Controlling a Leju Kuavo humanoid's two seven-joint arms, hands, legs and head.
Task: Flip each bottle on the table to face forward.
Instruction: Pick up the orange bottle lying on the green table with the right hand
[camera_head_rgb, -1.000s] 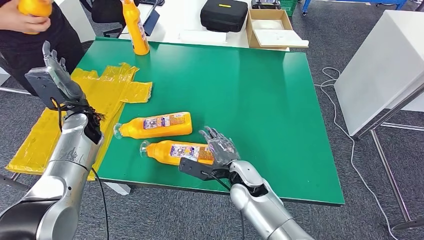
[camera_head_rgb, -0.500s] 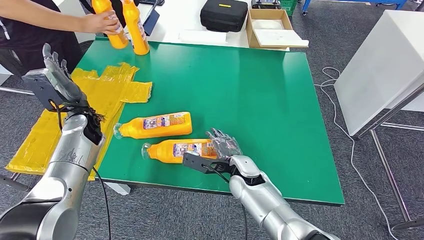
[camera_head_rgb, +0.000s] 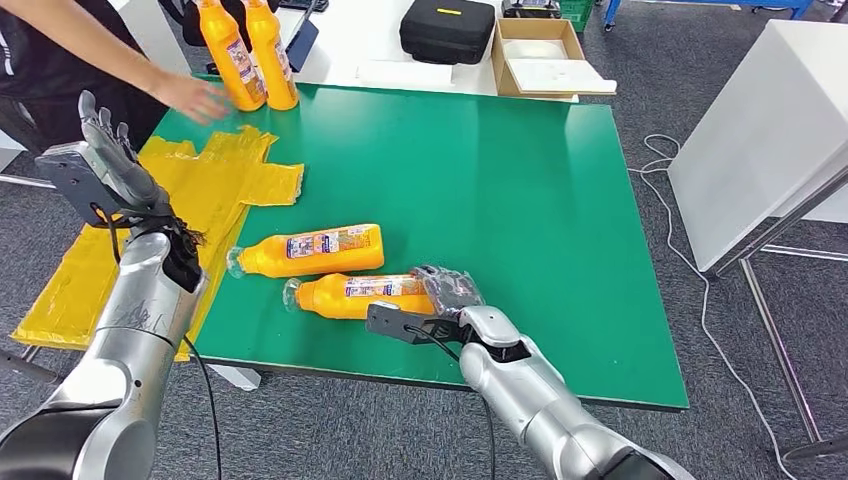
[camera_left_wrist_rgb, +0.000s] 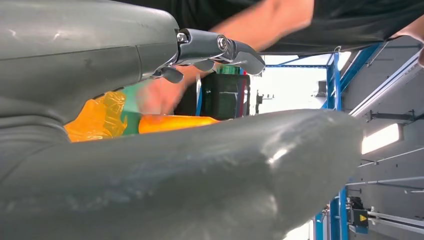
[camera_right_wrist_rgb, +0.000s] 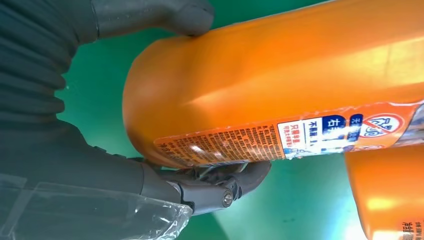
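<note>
**Right hand grips the near bottle on the green desk**

Green desk (camera_head_rgb: 500, 180) top carries four orange bottles, two lying near the front edge and two standing at the far left corner. Going outward from the task's things: the near bottle (camera_head_rgb: 355, 295) lies on its side, cap to the left, label turned up and toward the far side. The right hand (camera_head_rgb: 445, 295) is wrapped around its base end; in the right wrist view the thumb (camera_right_wrist_rgb: 165, 15) presses one side of the bottle and the darker fingers (camera_right_wrist_rgb: 225, 182) curl under the other, so the hand is clamped on it. Just beyond, close alongside, lies the second bottle (camera_head_rgb: 310, 250), also on its side, cap to the left and label up.

At the far left corner the standing bottles (camera_head_rgb: 245, 60) are upright and touching or nearly so. A person's hand (camera_head_rgb: 190, 95) hovers just beside them, over the desk edge.

The left hand (camera_head_rgb: 105, 165) is raised off the left side of the desk, above a yellow bag (camera_head_rgb: 200, 190) that is spread flat there; its fingers are straight and apart, holding nothing.

Behind the desk, a white table bears a black case (camera_head_rgb: 447, 28) and an open carton (camera_head_rgb: 545, 55).
</note>
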